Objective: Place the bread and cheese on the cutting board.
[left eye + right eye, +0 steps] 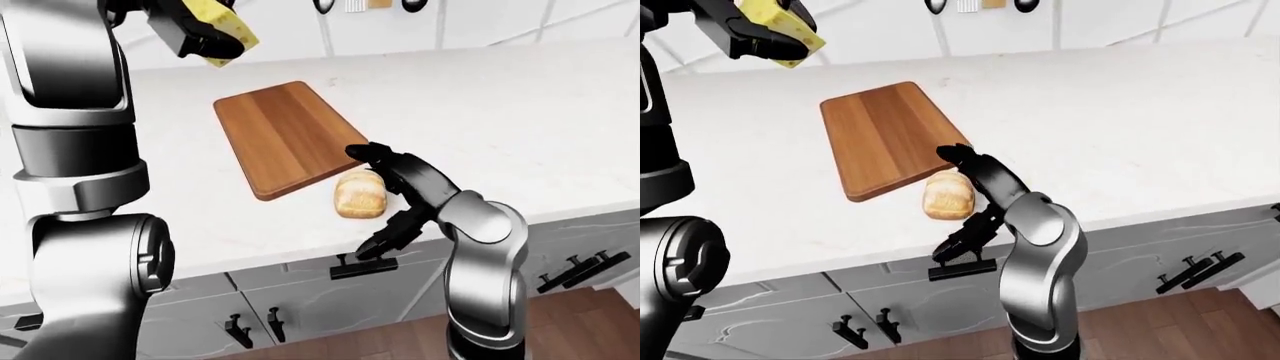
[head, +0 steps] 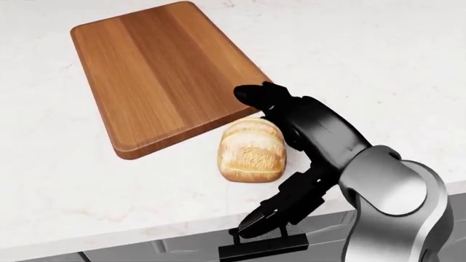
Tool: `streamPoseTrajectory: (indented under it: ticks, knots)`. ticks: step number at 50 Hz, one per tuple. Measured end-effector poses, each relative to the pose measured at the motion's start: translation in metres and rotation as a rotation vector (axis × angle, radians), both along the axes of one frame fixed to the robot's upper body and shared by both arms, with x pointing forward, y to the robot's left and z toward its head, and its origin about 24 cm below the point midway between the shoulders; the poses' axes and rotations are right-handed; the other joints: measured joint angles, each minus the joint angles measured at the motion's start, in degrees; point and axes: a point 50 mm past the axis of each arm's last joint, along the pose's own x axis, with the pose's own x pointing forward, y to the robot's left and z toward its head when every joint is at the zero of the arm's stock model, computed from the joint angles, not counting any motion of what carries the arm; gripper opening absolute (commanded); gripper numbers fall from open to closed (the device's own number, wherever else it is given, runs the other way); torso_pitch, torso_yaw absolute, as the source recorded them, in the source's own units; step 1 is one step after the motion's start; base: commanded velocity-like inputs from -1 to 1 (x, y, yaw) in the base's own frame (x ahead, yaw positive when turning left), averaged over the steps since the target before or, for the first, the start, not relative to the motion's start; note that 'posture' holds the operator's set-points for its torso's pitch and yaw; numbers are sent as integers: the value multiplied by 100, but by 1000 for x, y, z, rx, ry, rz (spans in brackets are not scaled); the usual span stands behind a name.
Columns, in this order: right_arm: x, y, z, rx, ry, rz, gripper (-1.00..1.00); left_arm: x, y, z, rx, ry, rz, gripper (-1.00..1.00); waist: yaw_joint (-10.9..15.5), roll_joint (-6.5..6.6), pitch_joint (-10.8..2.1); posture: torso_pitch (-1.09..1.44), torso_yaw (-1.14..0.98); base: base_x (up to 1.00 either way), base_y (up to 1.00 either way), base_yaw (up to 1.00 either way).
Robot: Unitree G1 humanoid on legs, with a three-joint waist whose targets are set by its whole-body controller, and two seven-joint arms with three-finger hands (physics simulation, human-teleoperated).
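A golden bread loaf (image 2: 249, 152) lies on the white counter (image 2: 378, 60), just off the lower right corner of the wooden cutting board (image 2: 160, 71). My right hand (image 2: 256, 161) is open around the loaf from the right: its upper fingers (image 2: 264, 94) reach over the board's corner, and its lower finger (image 2: 273, 214) hangs past the counter's edge. Whether it touches the bread I cannot tell. In the left-eye view, the yellow cheese wedge (image 1: 228, 24) is held high above the counter's left part, with my left hand (image 1: 200, 34) shut on it.
The counter's edge (image 2: 146, 229) runs along the bottom of the head view, with a black cabinet handle (image 2: 262, 248) just below my right hand. More drawer handles (image 1: 575, 271) and wooden floor (image 1: 590, 330) show lower down. A tiled wall (image 1: 480, 22) stands behind the counter.
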Motion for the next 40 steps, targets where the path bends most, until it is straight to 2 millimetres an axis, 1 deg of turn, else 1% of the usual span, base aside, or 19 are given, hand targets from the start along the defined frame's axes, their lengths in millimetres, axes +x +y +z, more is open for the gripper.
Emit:
streamPoseTrajectory:
  ticks: [3,7,15,16,17,18,20,31,35,36,37,38,40]
  knots:
    - [1,-1,2,4,-3,-1,65,0,0,0,-3,1,0,-100,-2,-1,-4,0,0,0,0,0]
    - [3,-4,-1,5,-3,-11,64,0,0,-3,1,-2,2,-100,0,3,-16,0,0,0,0,0]
    - [3,-5,-2,5,-16,-20,61,1,11,-12,-12,4,22,-99,-7,8,-28,0,0,0,0,0]
    - [3,-5,-3,5,-18,-20,58,0,12,-14,-13,3,21,-100,-9,7,-29,0,0,0,0,0]
    - [4,-5,-3,4,-19,-21,50,0,13,-15,-15,5,21,-100,-11,6,-30,0,0,0,0,0]
    - [5,-5,-3,4,-19,-23,51,1,14,-15,-17,9,22,-100,-11,5,-30,0,0,0,0,0]
    - [6,-5,-1,6,-15,-28,47,3,15,-16,-22,15,26,-99,-9,7,-28,0,0,0,0,0]
    - [6,2,0,20,-15,-23,48,1,10,-20,-26,6,8,-99,-12,17,-35,0,0,0,0,0]
    - [7,3,-1,26,-18,-22,44,2,12,-23,-29,14,7,-100,-16,28,-41,0,0,0,0,0]
    - [8,3,-1,26,-19,-23,28,2,12,-23,-31,15,10,-99,-16,30,-39,0,0,0,0,0]
    - [8,3,-1,26,-21,-25,-25,2,13,-23,-33,16,12,-100,-14,31,-38,0,0,0,0,0]
    - [8,3,0,26,-26,-29,-44,2,13,-23,-33,16,14,-99,-13,32,-39,0,0,0,0,0]
    - [9,2,2,28,-43,-44,-66,1,13,-24,-33,15,13,-99,-7,29,-47,0,0,0,0,0]
